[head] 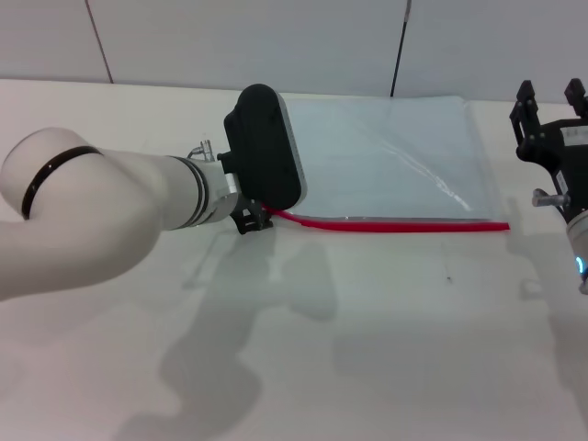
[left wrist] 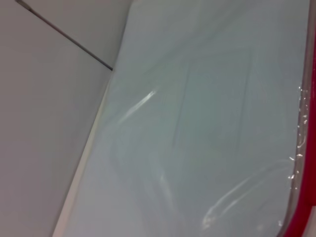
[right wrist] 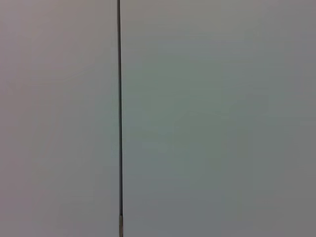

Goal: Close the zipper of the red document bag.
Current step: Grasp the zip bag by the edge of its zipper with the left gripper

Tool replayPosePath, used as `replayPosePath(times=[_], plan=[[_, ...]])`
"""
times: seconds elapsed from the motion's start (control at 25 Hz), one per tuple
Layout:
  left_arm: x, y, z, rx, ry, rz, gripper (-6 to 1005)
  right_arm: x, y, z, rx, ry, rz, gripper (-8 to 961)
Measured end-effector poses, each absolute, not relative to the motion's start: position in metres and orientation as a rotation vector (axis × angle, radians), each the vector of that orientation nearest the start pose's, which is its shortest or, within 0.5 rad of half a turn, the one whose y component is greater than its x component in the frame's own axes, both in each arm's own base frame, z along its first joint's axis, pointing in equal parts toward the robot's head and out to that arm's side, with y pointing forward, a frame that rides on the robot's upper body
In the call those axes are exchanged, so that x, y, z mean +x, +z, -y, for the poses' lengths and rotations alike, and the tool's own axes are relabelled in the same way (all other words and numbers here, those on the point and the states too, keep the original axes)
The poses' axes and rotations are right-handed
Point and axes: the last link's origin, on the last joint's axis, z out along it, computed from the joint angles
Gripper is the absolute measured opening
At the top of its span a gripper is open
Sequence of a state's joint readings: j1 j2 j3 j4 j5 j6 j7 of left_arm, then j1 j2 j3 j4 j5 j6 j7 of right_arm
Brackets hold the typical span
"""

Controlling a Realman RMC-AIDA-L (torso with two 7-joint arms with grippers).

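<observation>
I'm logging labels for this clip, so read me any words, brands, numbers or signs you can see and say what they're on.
None: no readable text in any view.
The red document bag and its zipper are unprinted.
The left gripper and right gripper show no legible markings.

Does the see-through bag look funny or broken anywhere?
Nothing looks broken. The red document bag lies flat on the table, with only light wrinkles. Its zipper bends slightly upward near the left gripper. The right gripper is off to the side.
</observation>
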State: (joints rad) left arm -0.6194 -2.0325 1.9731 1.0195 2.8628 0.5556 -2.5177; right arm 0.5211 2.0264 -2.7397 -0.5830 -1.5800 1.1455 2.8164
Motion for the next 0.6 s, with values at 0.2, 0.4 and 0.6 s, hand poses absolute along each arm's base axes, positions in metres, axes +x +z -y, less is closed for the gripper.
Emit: replayPosePath(times=[0.2, 0.4, 0.6], plan=[[-0.1926, -0.0808, -0.4076, -2.341, 0.468, -0.084, 695, 0.2514, -0.049, -0.352, -1.565, 0.712, -0.512, 572], [-0.1946, -0.0808, -0.4101, -2.329, 0.452, -0.086, 599, 0.2512, -0.0491, -0.3521, -1.566, 0.712, -0.512, 572], [-0.1929, -0.0816, -0.4114, -2.32, 0.434, -0.113, 397, 0.2513, -0.0491, -0.3521, -1.566, 0.712, -0.512, 573]])
